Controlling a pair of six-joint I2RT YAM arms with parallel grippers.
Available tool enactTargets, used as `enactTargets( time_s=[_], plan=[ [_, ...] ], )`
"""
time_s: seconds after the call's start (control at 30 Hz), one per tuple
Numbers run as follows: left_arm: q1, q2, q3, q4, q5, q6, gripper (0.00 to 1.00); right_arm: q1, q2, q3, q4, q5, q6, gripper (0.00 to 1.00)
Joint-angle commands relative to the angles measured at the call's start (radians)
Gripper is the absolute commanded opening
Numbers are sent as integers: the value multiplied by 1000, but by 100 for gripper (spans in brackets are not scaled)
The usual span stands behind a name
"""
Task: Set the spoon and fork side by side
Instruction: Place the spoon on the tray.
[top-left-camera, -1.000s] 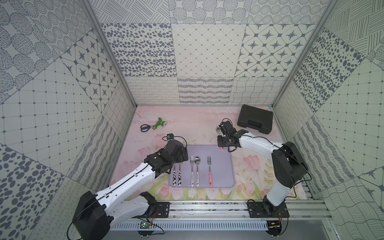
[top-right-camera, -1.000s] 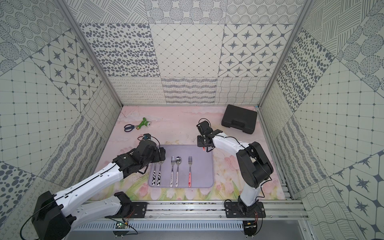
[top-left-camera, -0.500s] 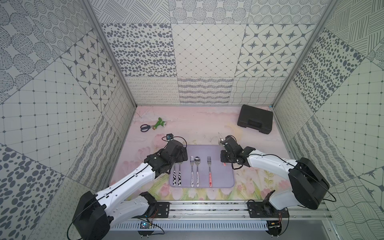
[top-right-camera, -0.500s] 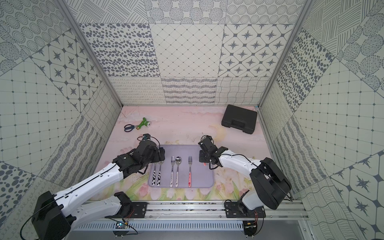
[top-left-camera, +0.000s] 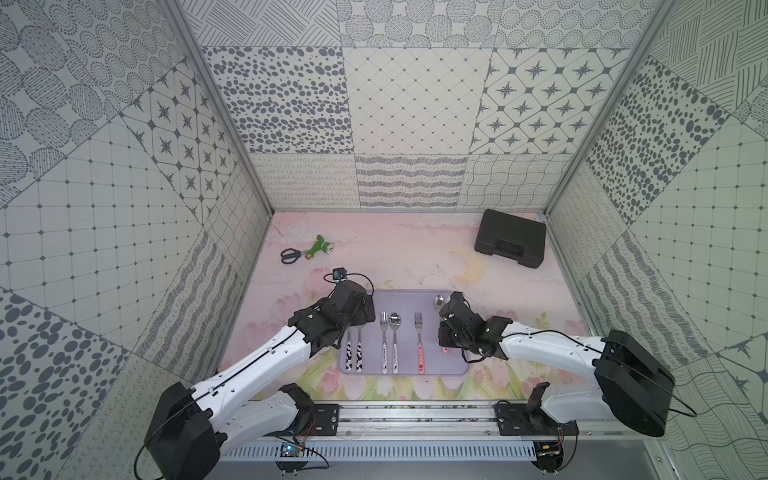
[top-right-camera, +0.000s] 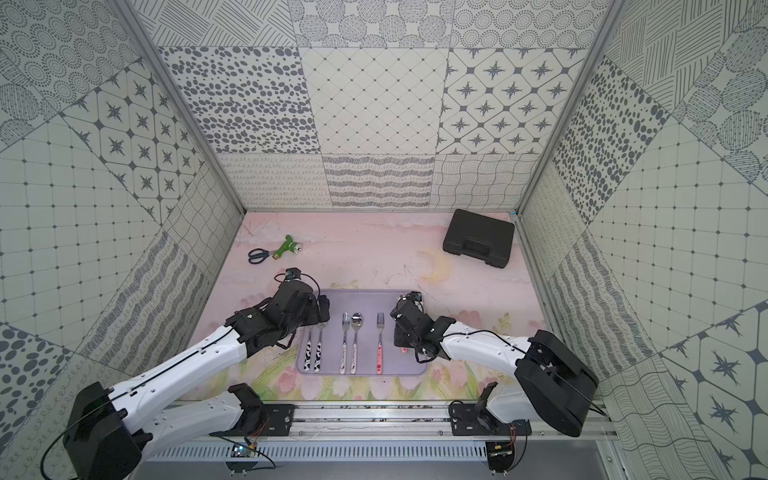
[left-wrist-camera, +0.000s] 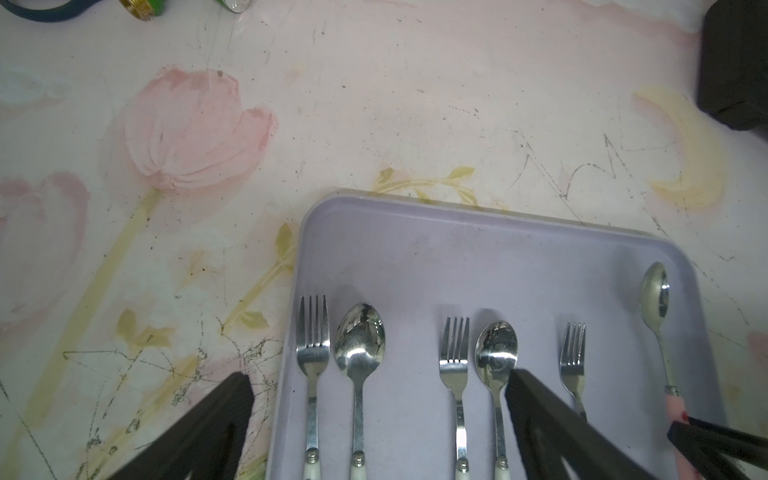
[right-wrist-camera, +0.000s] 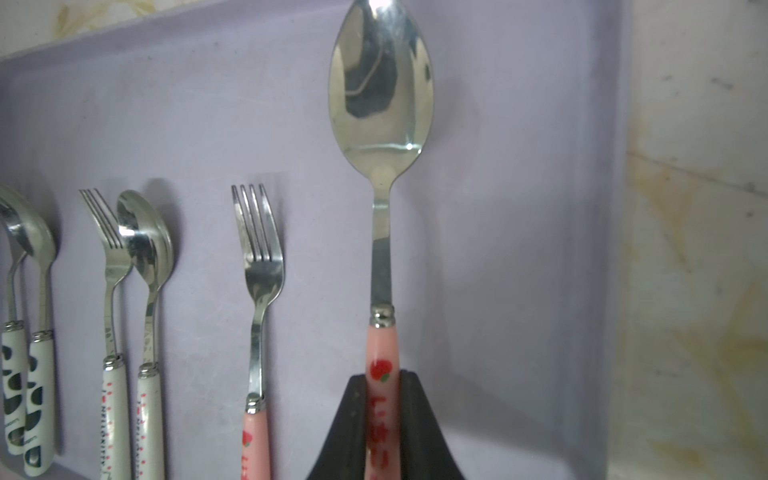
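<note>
Pink-handled spoon (right-wrist-camera: 380, 124) in right claw (right-wrist-camera: 382, 384), near pink fork (right-wrist-camera: 258, 266)

Black case (top-left-camera: 510, 237) back right corner; scissors (top-left-camera: 290, 255) beside green nozzle (top-left-camera: 319, 247) back left, well apart.

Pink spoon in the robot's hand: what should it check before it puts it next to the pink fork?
1. Pink-handled steel spoon shut in the right jaws: ok.
2. Bare lilac plastic tray floor beside the pink-handled steel fork: ok.
3. Spoon pointing the same way as the fork: ok.
4. Spoon close beside the fork: not ok, a wide gap.
5. Spoon's bowl over the tray: ok.
6. Open left jaws away from the fork: ok.
</note>
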Motion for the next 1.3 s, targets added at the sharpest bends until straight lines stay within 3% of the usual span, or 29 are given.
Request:
enactTargets(
  time_s=[0.0, 0.57, 1.27],
  plan=[
    [7, -4, -4, 15, -36, 10, 100, 38, -10, -30, 59, 36, 91, 0],
    [7, -13, -4, 15, -33, 9, 100, 177, 21, -49, 53, 45, 212, 0],
    [7, -24, -6, 15, -38, 9, 100, 215, 72, -29, 48, 54, 246, 10]
  ],
)
